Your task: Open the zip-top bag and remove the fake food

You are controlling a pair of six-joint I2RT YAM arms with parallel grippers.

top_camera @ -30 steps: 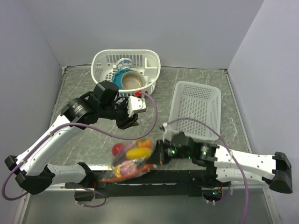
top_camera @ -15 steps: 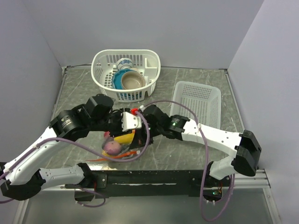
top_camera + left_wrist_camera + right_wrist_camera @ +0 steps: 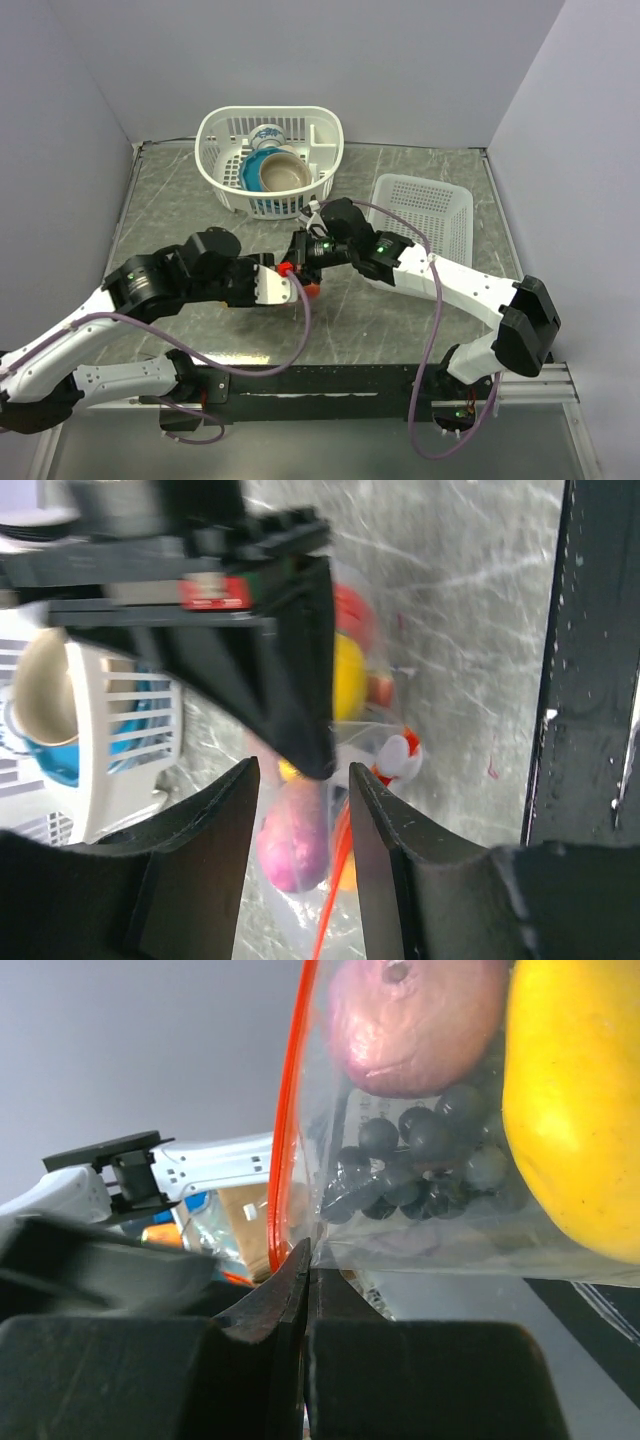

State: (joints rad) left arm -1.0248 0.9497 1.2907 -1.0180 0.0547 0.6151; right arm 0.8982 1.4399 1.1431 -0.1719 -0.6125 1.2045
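Right gripper (image 3: 308,1260) clamped on a fold of the zip-top bag (image 3: 420,1250), my left gripper (image 3: 302,772) with jaws apart just beside it, I judge the job barely begun: lemon (image 3: 580,1110), purple onion (image 3: 410,1020) and dark grapes (image 3: 430,1150) all sit inside the film, none removed, and whether the red-orange zip strip (image 3: 285,1130) is parted I cannot tell.

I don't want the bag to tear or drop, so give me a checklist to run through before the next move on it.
1. Pinch: right tool shut on zip-top bag beside zip strip: ok.
2. Second grip: left tool with jaws apart, bag between them, not closed on it: not ok.
3. Bag mouth open: cannot tell.
4. Contents: lemon, onion and grapes inside the bag: ok.
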